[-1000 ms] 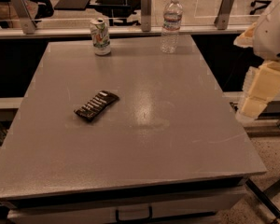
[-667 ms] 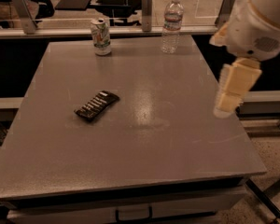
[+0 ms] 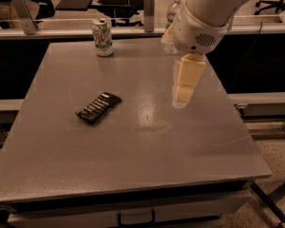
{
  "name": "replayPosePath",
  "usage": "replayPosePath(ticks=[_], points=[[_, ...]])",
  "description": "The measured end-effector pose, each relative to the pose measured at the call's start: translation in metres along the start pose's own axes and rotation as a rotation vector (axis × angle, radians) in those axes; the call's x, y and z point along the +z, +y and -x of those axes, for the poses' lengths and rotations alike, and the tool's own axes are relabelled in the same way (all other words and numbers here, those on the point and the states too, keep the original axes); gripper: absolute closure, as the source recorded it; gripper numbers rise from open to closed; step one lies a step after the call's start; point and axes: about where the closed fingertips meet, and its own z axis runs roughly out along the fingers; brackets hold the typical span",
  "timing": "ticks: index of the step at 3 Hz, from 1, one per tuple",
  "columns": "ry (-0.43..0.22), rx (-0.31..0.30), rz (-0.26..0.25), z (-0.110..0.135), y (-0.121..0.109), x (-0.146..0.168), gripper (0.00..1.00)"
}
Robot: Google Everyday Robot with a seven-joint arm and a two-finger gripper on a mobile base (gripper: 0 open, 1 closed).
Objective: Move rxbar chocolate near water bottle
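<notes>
The rxbar chocolate [image 3: 99, 107], a flat black wrapper with white lettering, lies on the grey table [image 3: 133, 165] left of centre. The water bottle [image 3: 170, 19] stands at the table's far edge, right of centre, mostly hidden behind my white arm. My gripper [image 3: 182, 91] hangs over the table's right half, well to the right of the bar and nearer to me than the bottle. It holds nothing.
A white-green soda can [image 3: 102, 37] stands at the far left-centre edge. Beyond the table runs a counter with upright posts [image 3: 148, 3]. The floor [image 3: 275, 175] drops away on the right side.
My arm and gripper have swung leftward from beyond the table's right edge to over the table, now covering most of the bottle. The bar, can and bottle have not moved.
</notes>
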Motion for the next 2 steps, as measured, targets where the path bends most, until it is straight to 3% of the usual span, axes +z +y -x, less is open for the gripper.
replayPosePath(ticks=[2], points=[[-0.014, -0.199, 0.093, 0.065, -0.021, 0.065, 0.0]])
